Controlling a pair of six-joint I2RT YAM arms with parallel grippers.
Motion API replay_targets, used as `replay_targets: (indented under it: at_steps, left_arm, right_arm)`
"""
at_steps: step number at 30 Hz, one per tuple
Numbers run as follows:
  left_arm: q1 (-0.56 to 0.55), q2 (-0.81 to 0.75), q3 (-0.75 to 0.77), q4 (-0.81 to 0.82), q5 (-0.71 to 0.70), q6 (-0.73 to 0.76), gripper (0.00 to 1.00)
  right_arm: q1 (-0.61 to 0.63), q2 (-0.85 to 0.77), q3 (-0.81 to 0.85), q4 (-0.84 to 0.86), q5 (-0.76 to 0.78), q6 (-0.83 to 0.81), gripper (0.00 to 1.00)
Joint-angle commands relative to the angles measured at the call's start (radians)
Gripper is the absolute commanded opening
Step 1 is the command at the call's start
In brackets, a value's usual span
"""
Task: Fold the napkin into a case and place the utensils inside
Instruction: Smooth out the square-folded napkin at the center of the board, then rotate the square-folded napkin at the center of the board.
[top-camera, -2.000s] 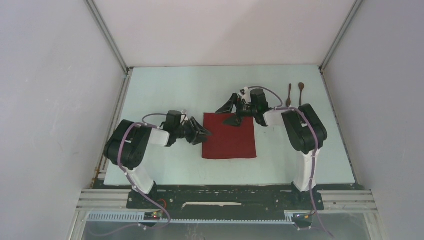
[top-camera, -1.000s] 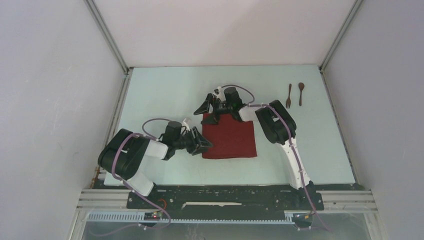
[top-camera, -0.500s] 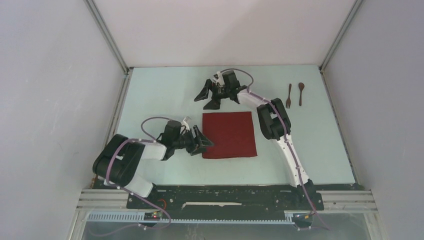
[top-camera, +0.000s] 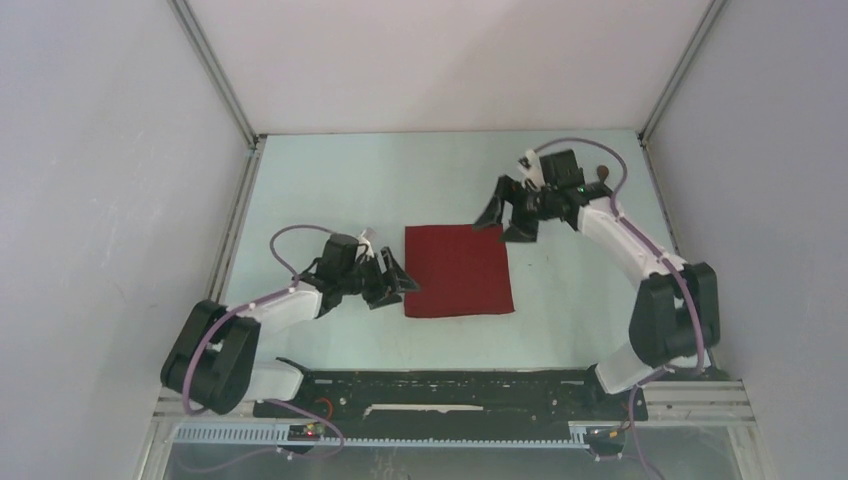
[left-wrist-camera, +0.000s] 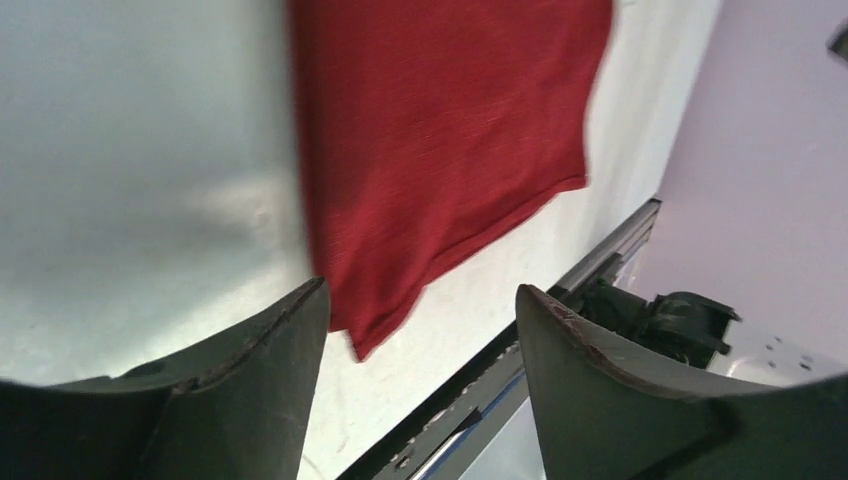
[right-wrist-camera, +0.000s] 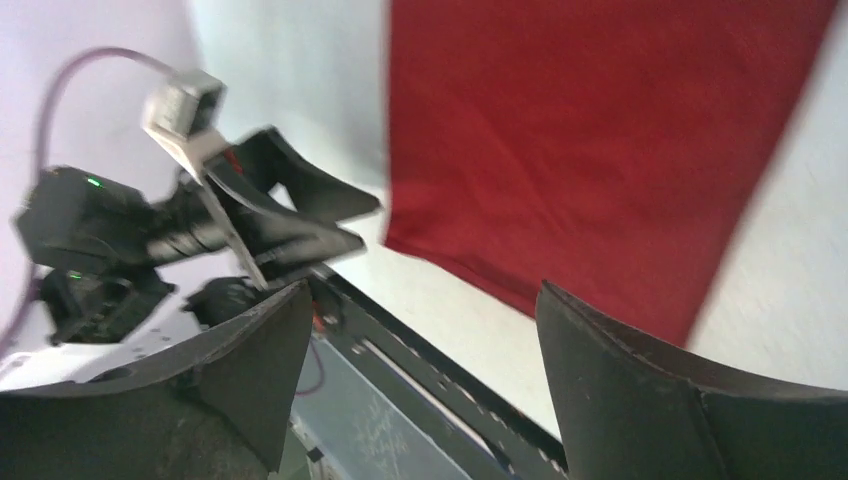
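The dark red napkin (top-camera: 458, 270) lies flat on the pale table as a near-square. My left gripper (top-camera: 401, 281) is open, low at the napkin's left edge by its near-left corner. In the left wrist view that corner of the napkin (left-wrist-camera: 440, 150) lies between the spread fingers (left-wrist-camera: 250, 390), nothing gripped. My right gripper (top-camera: 506, 216) is open and hangs just beyond the napkin's far-right corner. The right wrist view looks over the napkin (right-wrist-camera: 590, 150) toward the left gripper (right-wrist-camera: 285, 222). The utensils are mostly hidden behind the right wrist, the spoon's head still showing.
A black base rail (top-camera: 450, 382) runs along the table's near edge. Grey enclosure walls (top-camera: 110, 200) close in the left, right and back. Bare table (top-camera: 330, 185) lies beyond and to the left of the napkin.
The right arm swung from beyond the napkin's far-left corner over to its far-right corner, now mostly covering the utensils. The left gripper stayed at the near-left corner and opened wider.
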Motion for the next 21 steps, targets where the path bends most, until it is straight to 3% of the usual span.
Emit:
replay_targets:
  at_steps: [1,5,12,16,21]
  left_arm:
    - [0.004,0.089,-0.067,0.049,-0.008,-0.006,0.69]
    - [-0.003,0.173,-0.102,0.135,0.0,-0.034,0.57]
    - [-0.053,0.337,-0.161,0.395,0.07,-0.175,0.39]
    - [-0.081,0.358,-0.201,0.464,0.068,-0.23,0.36]
    - [-0.162,0.319,-0.224,0.488,0.061,-0.314,0.37]
  right_arm:
    - [-0.012,-0.123,-0.191,-0.15,0.192,-0.078,0.88]
    - [-0.033,-0.208,-0.323,-0.168,0.212,-0.05,0.79]
    - [-0.071,-0.196,-0.457,-0.109,0.232,-0.049,0.55]
    - [-0.093,-0.175,-0.486,-0.076,0.221,-0.055,0.48]
    - [-0.135,-0.151,-0.503,-0.031,0.194,-0.066,0.49]
